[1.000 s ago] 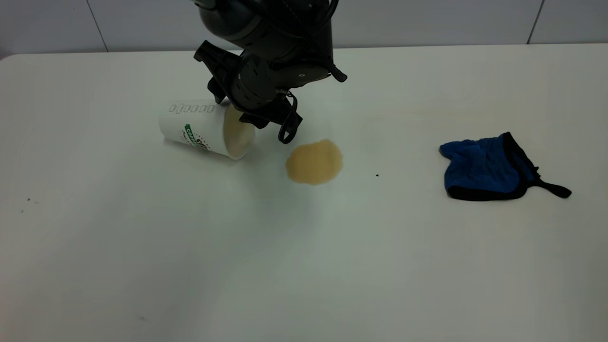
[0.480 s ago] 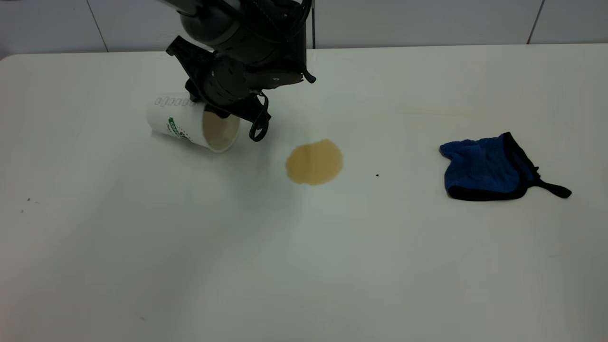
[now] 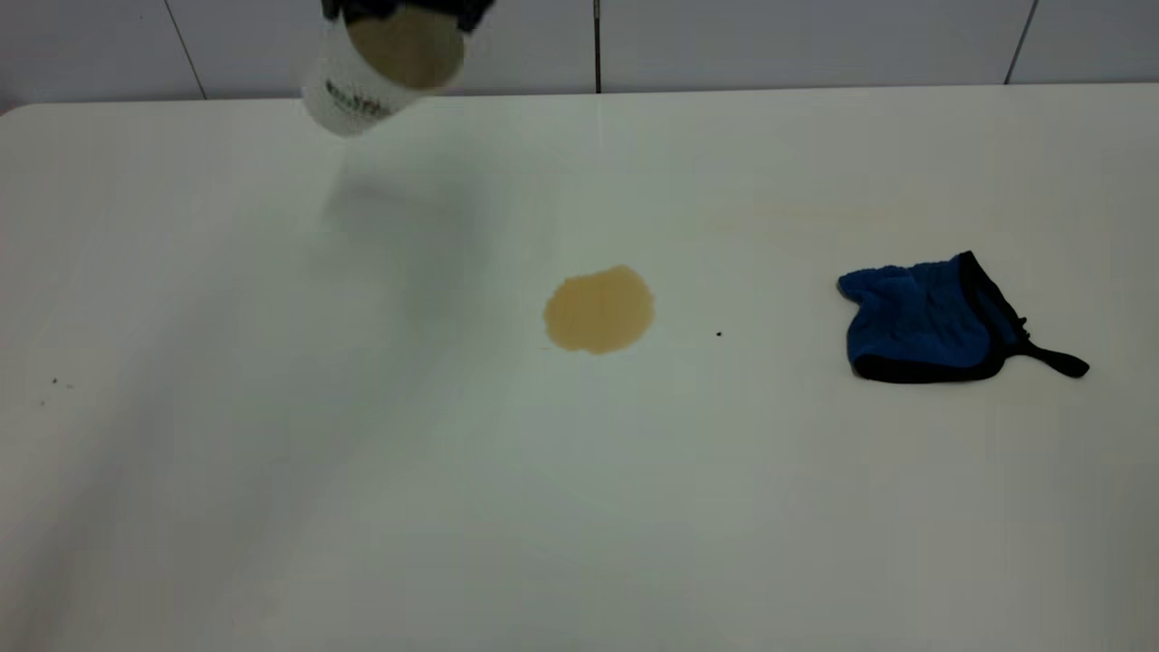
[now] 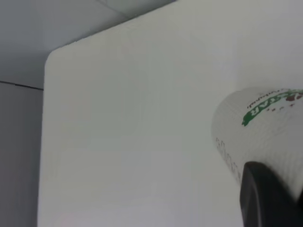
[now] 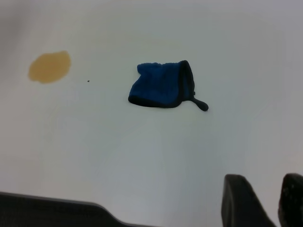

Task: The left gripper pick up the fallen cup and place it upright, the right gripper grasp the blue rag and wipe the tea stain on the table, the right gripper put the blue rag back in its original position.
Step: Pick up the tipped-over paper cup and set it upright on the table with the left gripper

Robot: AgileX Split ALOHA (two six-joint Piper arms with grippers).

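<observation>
Lying nearest on the white surface (image 3: pixel 362 507), the rag (image 3: pixel 928 321) sits flat toward the right side, blue with black edging, its short strap pointing away from the stain. Left of it, well apart, the stain (image 3: pixel 598 309) is a roundish tan puddle near the middle, with a tiny dark speck (image 3: pixel 719 334) between the two, closer to the stain. Nothing touches either one. Farther back, at the left rear of the surface, the cup (image 3: pixel 380 68) hangs in the air, tilted with its open mouth toward the exterior camera and its base lower. The left hand (image 3: pixel 407 7) grips it at the rim, mostly cut off by the top edge; the left wrist view shows one black finger (image 4: pixel 262 196) pressed against the dimpled wall. The right hand (image 5: pixel 272 198) hovers high, well away from the rag, its two fingers a narrow gap apart and holding nothing.
</observation>
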